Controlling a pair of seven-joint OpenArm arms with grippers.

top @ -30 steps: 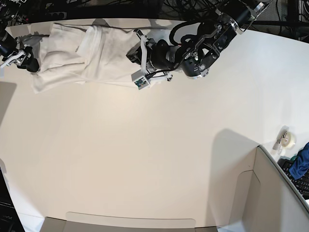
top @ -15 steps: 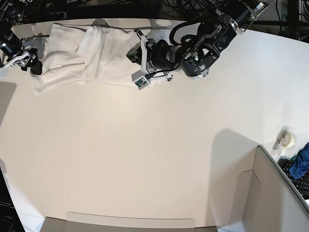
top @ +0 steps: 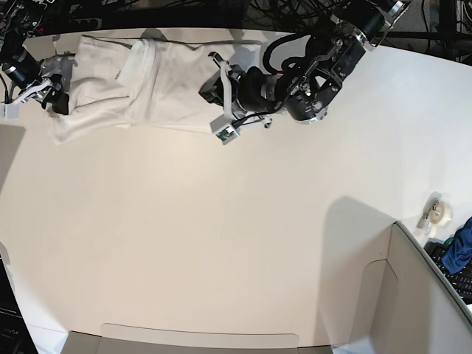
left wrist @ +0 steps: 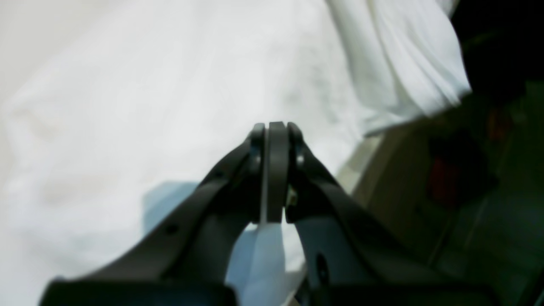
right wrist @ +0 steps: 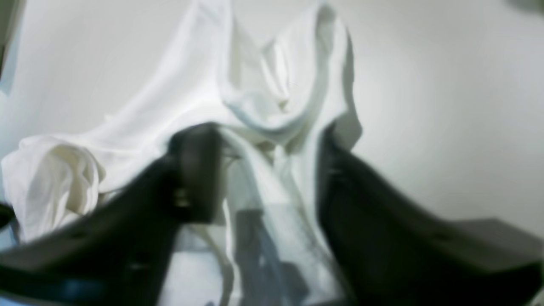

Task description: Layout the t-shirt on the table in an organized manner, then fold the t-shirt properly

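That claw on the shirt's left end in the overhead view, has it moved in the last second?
Yes. The right gripper has moved a little to the right and slightly down the picture, in over that end of the t-shirt.

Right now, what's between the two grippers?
In the base view, only the t-shirt spans from the right gripper to the left gripper, lying bunched on the table; nothing else there.

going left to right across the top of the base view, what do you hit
right gripper → t-shirt → left gripper → bare table, with the roll of tape and the blue cloth lower down at the far right edge
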